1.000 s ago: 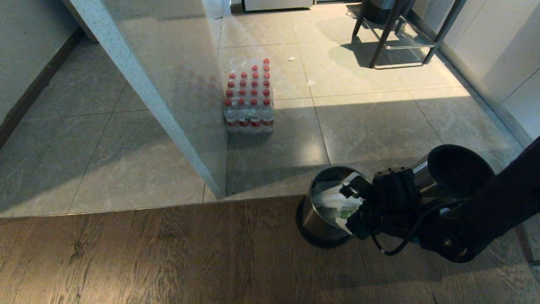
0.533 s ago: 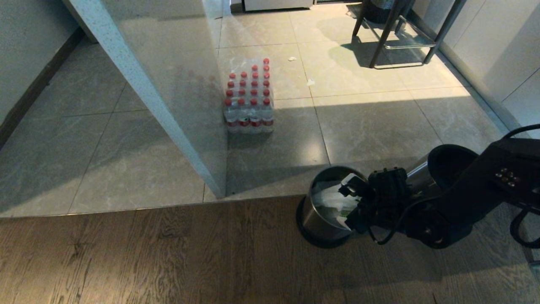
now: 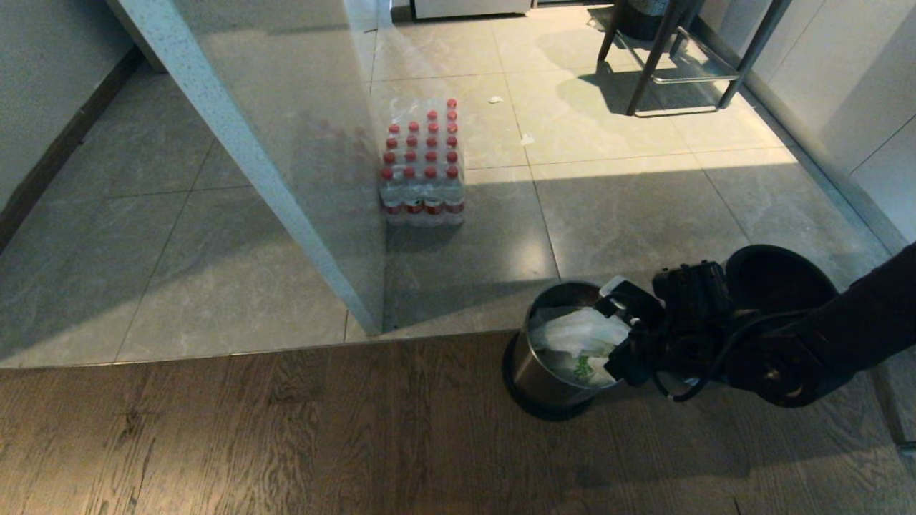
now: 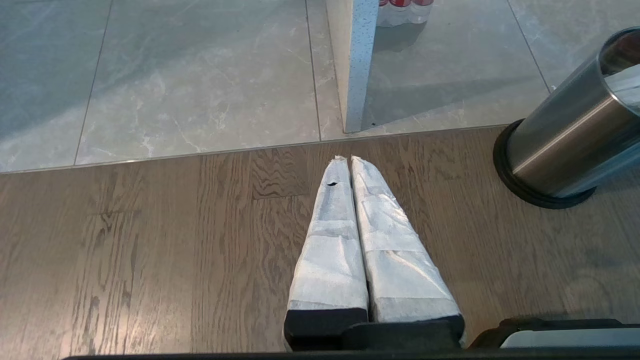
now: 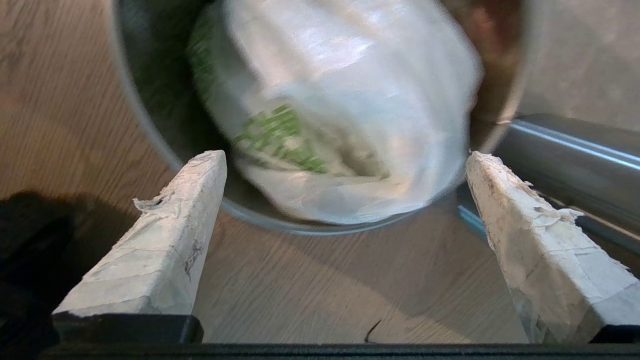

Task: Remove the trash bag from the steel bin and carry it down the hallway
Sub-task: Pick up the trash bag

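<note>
Right gripper (image 3: 621, 336) hangs at the rim of the steel bin (image 3: 533, 372), on the bin's right side, fingers (image 5: 165, 235) spread wide and holding nothing. Trash bag (image 3: 576, 342) sits just ahead of and below the gripper, inside the bin, not yet lifted; in the right wrist view it fills the space between the two fingertips, white bulging plastic with green print (image 5: 280, 140) facing the gripper. Bin stands on the wood floor (image 3: 286, 429) at the edge of the tiled floor (image 3: 630, 214); a second steel bin, dark inside, stands behind the gripper. Left gripper (image 4: 350, 165) is parked low over the wood floor, well off to the bin's left, fingers pressed together, empty. Handling judgement: the bag is thin film, soft, crumples and slides under the pads, probably light to moderate going by the bulge, and may tear if dragged hard against the metal rim. A pinch on the smooth bulging face would likely slip or only gather loose film. Better hold is a bunched fold at the top of the bag or a loop handle; no handle can be made out from here, so the gathered upper plastic nearest the gripper looks like the practical spot. Gripper needs to go down and forward into the bin mouth, close on a thick wad, then pull straight up so the bin does not tip or lift with it. Water bottle pack (image 3: 422, 172) stands far ahead, out of the way.
</note>
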Robot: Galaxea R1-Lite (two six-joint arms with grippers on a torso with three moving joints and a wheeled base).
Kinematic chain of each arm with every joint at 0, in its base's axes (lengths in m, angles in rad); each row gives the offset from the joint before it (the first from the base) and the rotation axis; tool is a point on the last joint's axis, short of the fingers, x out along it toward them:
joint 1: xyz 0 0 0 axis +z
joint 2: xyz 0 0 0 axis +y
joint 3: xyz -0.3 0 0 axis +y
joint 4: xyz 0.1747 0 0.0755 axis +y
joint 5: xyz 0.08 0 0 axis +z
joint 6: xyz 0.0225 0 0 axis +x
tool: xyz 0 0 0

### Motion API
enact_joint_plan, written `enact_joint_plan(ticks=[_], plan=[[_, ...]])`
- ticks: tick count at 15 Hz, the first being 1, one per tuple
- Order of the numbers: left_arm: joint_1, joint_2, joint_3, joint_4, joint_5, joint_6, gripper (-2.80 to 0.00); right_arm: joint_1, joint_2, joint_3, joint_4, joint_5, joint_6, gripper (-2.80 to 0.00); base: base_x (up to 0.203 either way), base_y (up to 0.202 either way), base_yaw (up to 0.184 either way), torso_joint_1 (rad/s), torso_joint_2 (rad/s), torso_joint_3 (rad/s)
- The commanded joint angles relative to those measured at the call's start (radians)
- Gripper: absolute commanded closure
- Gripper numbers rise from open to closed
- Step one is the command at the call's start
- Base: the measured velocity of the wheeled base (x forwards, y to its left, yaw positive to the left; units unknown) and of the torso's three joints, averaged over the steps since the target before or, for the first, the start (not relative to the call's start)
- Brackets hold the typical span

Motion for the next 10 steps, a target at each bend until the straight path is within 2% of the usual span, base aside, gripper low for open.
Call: enact_joint_plan(ticks=[1,3,10], plan=[[0.0,0.0,0.0,0.0,0.0,0.0,0.0,-0.012,0.001,-0.007,-0.004,0.001,-0.001,-2.8,0.0,0.0,0.0,0.0,0.0,0.0],[0.0,0.0,0.0,0.0,-0.001,0.0,0.0,-0.017,0.038,-0.014,-0.004,0.0,0.001,-2.8,0.0,0.0,0.0,0.0,0.0,0.0],[0.0,0.0,-0.001,0.0,0.0,0.0,0.0,-0.021,0.21,-0.202,-0.004,0.006,0.021,-2.8,0.0,0.0,0.0,0.0,0.0,0.0]])
